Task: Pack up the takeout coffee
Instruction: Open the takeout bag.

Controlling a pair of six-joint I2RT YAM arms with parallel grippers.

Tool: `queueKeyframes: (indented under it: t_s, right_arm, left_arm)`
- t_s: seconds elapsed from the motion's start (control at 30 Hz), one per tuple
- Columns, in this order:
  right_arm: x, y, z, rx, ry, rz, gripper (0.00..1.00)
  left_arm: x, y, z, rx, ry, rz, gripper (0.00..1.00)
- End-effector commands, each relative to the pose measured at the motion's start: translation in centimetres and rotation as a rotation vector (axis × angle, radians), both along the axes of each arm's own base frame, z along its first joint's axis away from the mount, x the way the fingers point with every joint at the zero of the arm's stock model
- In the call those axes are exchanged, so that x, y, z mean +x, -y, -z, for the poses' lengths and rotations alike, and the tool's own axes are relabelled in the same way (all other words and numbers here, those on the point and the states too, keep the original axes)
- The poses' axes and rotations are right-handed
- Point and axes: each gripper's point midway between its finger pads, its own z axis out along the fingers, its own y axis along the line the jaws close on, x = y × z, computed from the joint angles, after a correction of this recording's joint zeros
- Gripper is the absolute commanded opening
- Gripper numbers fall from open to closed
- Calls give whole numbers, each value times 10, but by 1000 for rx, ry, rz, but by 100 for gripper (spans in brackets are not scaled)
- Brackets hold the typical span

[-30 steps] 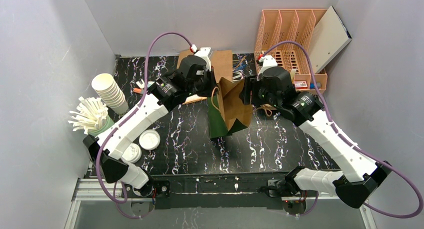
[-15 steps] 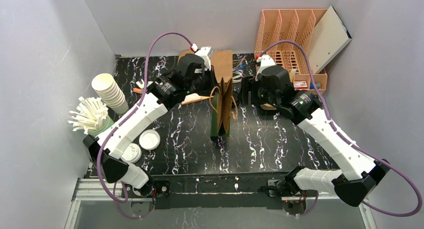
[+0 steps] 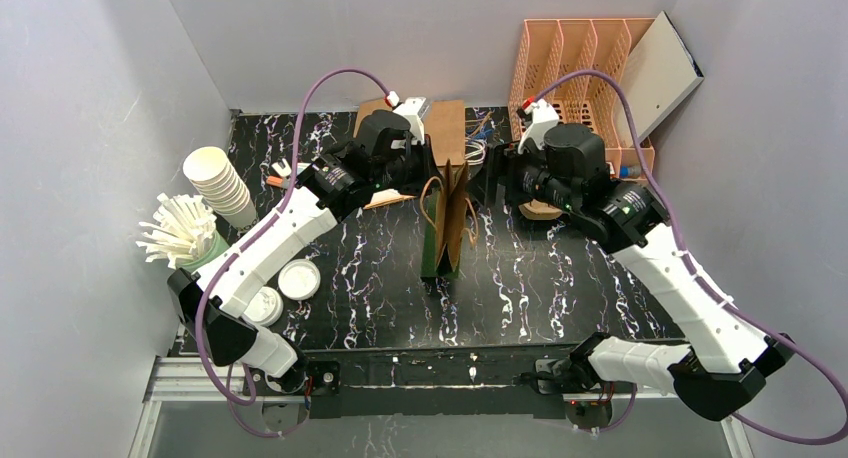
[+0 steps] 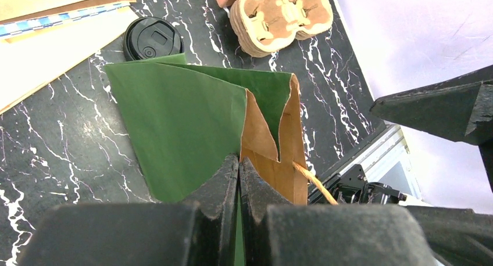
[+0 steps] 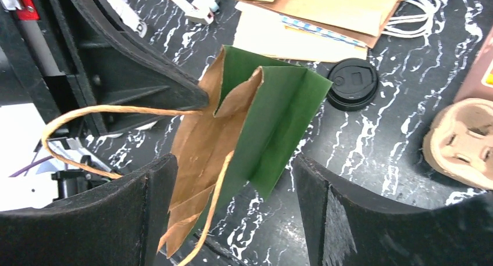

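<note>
Pinching the rim of the green-and-brown paper bag (image 4: 180, 126), the left gripper (image 4: 239, 161) is clamped tight, while the right gripper (image 5: 232, 168) gapes wide astride that bag, gripping nothing.

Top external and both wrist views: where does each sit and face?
Top external: above and behind the bases, looking down on the table; left arm and right arm show.
Left wrist: on the left arm, looking down past shut fingers pinching the paper bag.
Right wrist: on the right arm, looking down at that bag between open fingers.
Shared: both wrist views show the bag and black lid.
</note>
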Motion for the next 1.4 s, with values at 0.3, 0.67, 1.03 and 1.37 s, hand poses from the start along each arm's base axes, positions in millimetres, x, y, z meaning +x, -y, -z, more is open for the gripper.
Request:
queueKeyframes:
  t_s: [0.3, 0.67, 1.03, 1.37]
  right_arm:
    - [20, -22, 28, 12, -111, 40, 57]
    - [28, -2, 26, -30, -101, 152, 1]
    - [40, -18, 27, -11, -139, 155, 1]
    - [43, -25, 23, 58, -145, 173, 1]
  left_arm:
    - [-7, -4, -27, -62, 48, 21, 0]
    - [8, -27, -23, 59, 115, -61, 11]
    - [-16, -72, -99, 4, 292, -119, 72]
    - [-74, -8, -94, -258, 127, 149, 77]
